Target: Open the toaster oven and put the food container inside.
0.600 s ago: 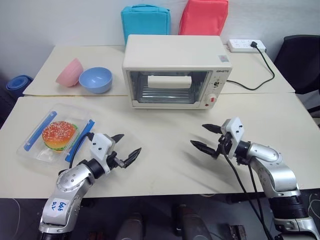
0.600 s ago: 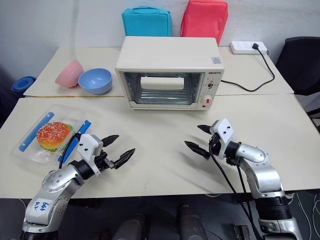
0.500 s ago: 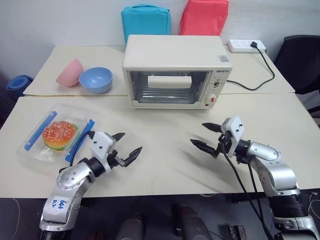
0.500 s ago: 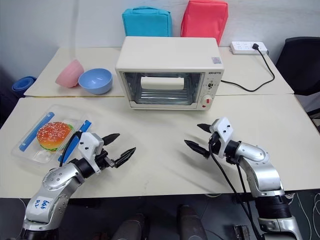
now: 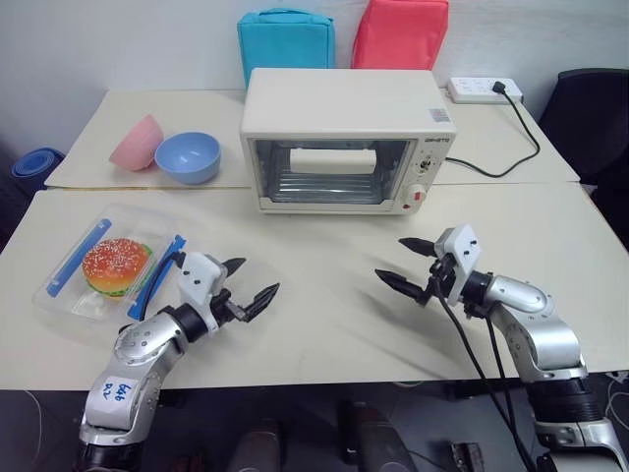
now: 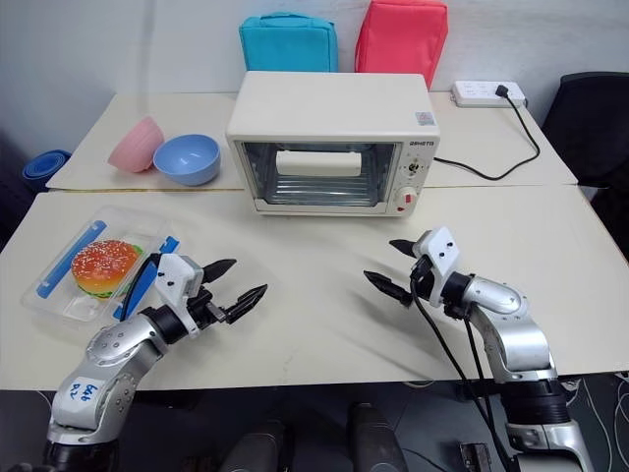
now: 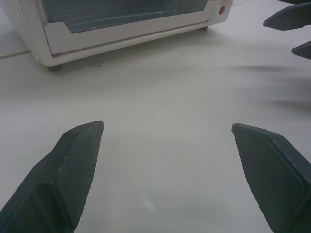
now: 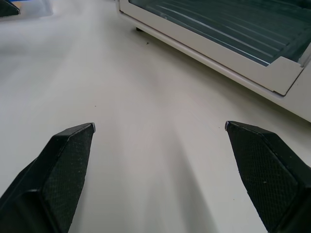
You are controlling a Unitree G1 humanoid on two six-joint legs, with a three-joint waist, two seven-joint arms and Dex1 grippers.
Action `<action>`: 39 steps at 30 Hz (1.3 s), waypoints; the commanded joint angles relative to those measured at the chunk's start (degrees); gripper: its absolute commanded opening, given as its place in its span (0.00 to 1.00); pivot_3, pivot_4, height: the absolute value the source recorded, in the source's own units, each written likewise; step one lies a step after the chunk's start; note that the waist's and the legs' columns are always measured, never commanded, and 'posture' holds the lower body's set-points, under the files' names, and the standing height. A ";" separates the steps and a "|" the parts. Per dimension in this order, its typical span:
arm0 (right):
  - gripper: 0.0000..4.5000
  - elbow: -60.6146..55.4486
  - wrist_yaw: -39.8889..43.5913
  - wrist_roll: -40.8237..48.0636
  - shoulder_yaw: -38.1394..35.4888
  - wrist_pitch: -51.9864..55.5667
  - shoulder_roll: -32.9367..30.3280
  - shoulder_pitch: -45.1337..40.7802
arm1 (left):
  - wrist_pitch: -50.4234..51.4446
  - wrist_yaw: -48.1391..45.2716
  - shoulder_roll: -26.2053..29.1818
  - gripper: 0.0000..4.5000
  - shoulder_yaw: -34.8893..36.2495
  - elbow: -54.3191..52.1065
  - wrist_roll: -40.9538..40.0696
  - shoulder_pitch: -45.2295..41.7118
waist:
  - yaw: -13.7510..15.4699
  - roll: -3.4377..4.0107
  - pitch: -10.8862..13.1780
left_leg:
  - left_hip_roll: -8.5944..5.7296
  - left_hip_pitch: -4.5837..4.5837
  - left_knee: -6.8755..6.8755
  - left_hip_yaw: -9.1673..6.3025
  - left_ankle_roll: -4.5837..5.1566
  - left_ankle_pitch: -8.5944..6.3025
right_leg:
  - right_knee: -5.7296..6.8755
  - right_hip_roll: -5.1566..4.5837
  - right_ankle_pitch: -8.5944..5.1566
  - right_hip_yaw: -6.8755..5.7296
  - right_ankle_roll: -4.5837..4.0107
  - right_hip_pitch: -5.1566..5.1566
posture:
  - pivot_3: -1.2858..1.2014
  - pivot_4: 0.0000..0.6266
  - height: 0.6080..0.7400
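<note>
Hovering over the near table [image 5: 324,324], both grippers are empty with fingers spread wide. Left gripper [image 5: 250,283] sits just beside the food container [image 5: 110,271], tips pointing toward the table's middle; no contact with the box. Right gripper [image 5: 409,266] mirrors it on the other side, tips pointing inward toward the left one, well apart from it.

Food container lies flat on the near table's left part, lid on, blue clips along its two long sides, sesame-bun burger visible through it.

Toaster oven [image 5: 346,138] stands at the back-middle, across the seam between the two tables, glass door shut, white bar handle in front of the glass, red button at lower right of the front. Both grippers are well short of it.

Behind: pink bowl [image 5: 137,144] touching blue bowl [image 5: 188,157] left of the oven; blue bag [image 5: 285,41] and red bag [image 5: 400,33] against the wall; power strip [image 5: 483,90] at far right with a black cable.
</note>
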 commanded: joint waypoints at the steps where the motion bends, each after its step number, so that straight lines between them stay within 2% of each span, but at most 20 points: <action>1: 1.00 -1.79 0.55 0.60 0.17 0.11 -0.08 -0.79 | 0.10 0.04 0.26 1.00 0.69 -3.73 -1.32 0.27 | 0.02 0.00 0.00 | -0.01 0.00 0.00 0.00 0.00 0.00 | 0.00 -0.01 0.00 0.03 0.00 0.00 | 0.52 0.24 1.00; 9: 1.00 0.35 1.10 2.92 0.17 2.48 1.87 -6.65 | 3.13 -0.17 0.79 1.00 -0.17 -4.75 -3.62 -3.78 | -0.01 0.00 0.00 | 0.00 0.02 0.04 0.02 0.00 0.00 | 0.07 0.05 0.00 0.04 -0.01 0.00 | 0.52 0.24 1.00; 13: 1.00 5.25 1.62 3.09 0.39 2.73 3.52 -13.39 | 5.38 -1.13 3.65 1.00 1.94 -5.19 -5.68 -8.59 | -0.12 -0.05 0.03 | -0.01 0.03 0.09 0.03 0.00 0.01 | 0.12 0.09 0.02 -0.12 -0.03 0.00 | 0.52 0.24 1.00; 17: 1.00 12.62 1.96 2.59 0.02 1.27 5.73 -21.63 | 9.67 -0.59 5.44 1.00 6.36 -5.79 -11.85 -15.18 | -0.11 -0.05 0.03 | 0.00 0.04 0.05 0.04 0.00 0.01 | 0.12 0.08 0.03 -0.25 -0.04 -0.02 | 0.52 0.24 1.00; 22: 1.00 17.28 2.10 2.65 -0.77 -0.05 7.44 -27.12 | 12.40 0.29 6.70 1.00 9.60 -6.47 -16.17 -19.11 | -0.07 -0.05 0.03 | 0.02 -0.01 -0.04 -0.01 -0.10 -0.06 | 0.09 0.03 0.03 -0.25 -0.03 -0.09 | 0.52 0.24 1.00; 28: 1.00 15.84 3.65 3.06 0.03 -0.37 8.61 -27.70 | 11.97 1.28 7.45 1.00 9.61 -5.82 -16.08 -19.99 | -0.08 -0.05 0.03 | 0.06 -0.30 -0.04 -0.03 -0.11 -0.12 | 0.09 0.03 0.03 -0.24 -0.03 -0.31 | 0.52 0.24 1.00; 32: 1.00 12.06 4.76 5.26 -0.64 0.59 9.27 -26.77 | 10.77 1.80 7.41 1.00 9.44 -5.02 -14.80 -19.78 | -0.03 -0.05 0.03 | 0.03 -0.91 0.10 0.00 -0.16 -0.09 | 0.35 0.01 0.05 -0.23 0.00 -0.99 | 0.52 0.24 1.00; 39: 1.00 6.00 5.25 6.91 -0.05 1.86 9.01 -22.73 | 9.44 2.30 7.36 1.00 9.35 -3.33 -14.09 -20.36 | -0.10 -0.05 0.03 | 0.05 -0.85 0.06 0.01 -0.20 -0.07 | 0.27 0.05 0.04 -0.23 -0.02 -1.00 | 0.52 0.24 1.00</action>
